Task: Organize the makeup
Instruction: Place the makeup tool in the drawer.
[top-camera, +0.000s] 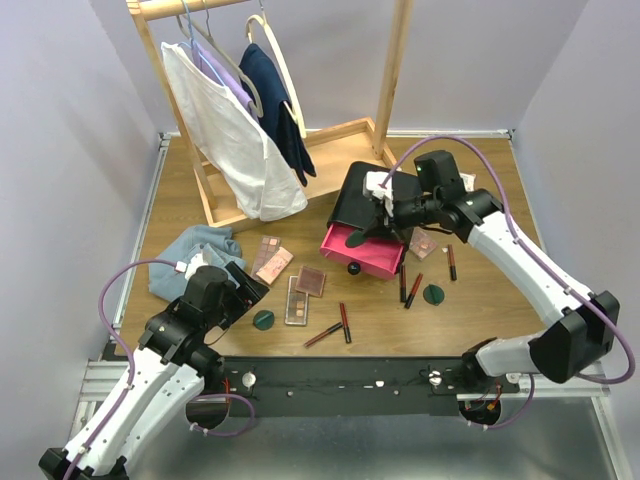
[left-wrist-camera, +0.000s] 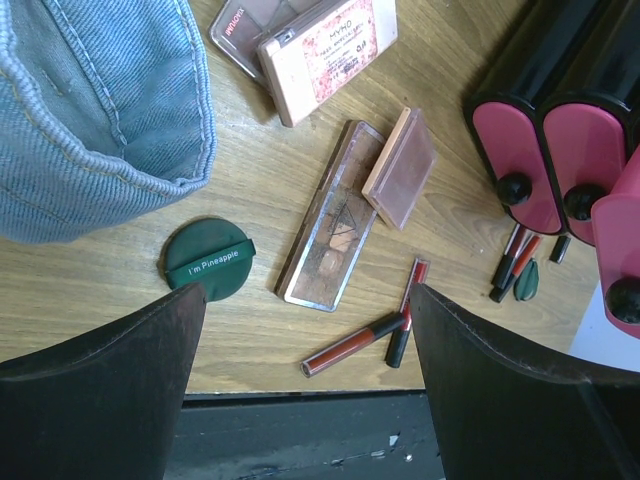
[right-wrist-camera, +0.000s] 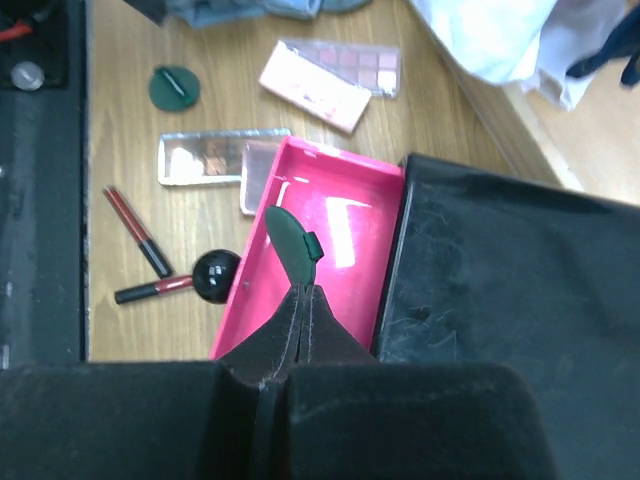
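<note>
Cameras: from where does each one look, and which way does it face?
Top: above and behind the arms, looks down on the table; both arms show.
Left wrist: faces down at a green compact; open left pincer shows.
Right wrist: faces down into the pink drawer; shut right pincer grips a second compact.
Shared: both wrist views show the first compact.

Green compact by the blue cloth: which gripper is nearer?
Left. The left gripper hovers beside the green compact; the right gripper, across the table, holds another compact over the pink drawer.
</note>
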